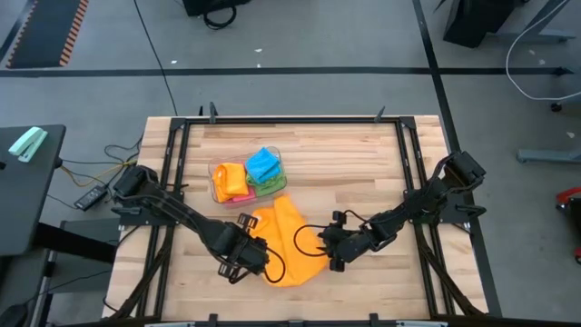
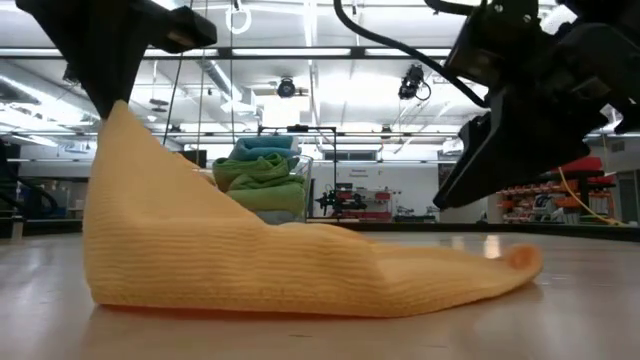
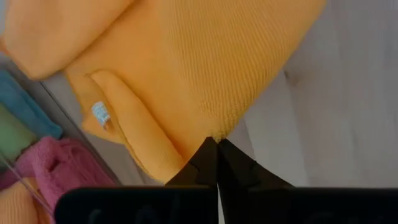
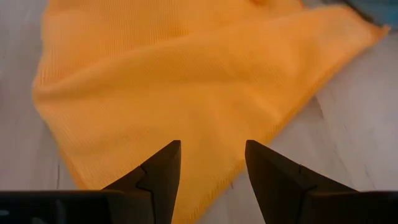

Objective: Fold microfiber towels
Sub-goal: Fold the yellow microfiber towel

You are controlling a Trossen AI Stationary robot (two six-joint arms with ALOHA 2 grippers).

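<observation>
So the orange towel (image 1: pixel 289 238) is lying on the wooden table (image 1: pixel 363 159) a bit below the middle of the overhead frame, kind of a crumpled blob with one corner pulled up. The left gripper (image 1: pixel 257 257) sits at the towel's lower left edge in that view, and its fingers are pinched together right on a corner of the orange cloth; you can see it clearly in the left wrist view, where the two dark fingers (image 3: pixel 208 163) meet at a point with the fabric caught between them. From the table-level camera the towel (image 2: pixel 250 255) rises into a peak on the left side of the frame where that corner is lifted, then slopes down flat toward the right, ending in a little rolled edge. The right gripper (image 1: pixel 331 250) is just beside the towel's right edge in the overhead shot, and its fingers stand apart with nothing between them; in the right wrist view they hover over the orange cloth (image 4: pixel 186 81) without clamping it. Up above the orange one, near the middle of the overhead frame, there's a clear plastic tub (image 1: pixel 218 173) with the other towels (image 1: pixel 250 174) stuffed in it, blue, green, pink and another orange one, and the low view shows the blue and green ones stacked behind the lifted cloth
</observation>
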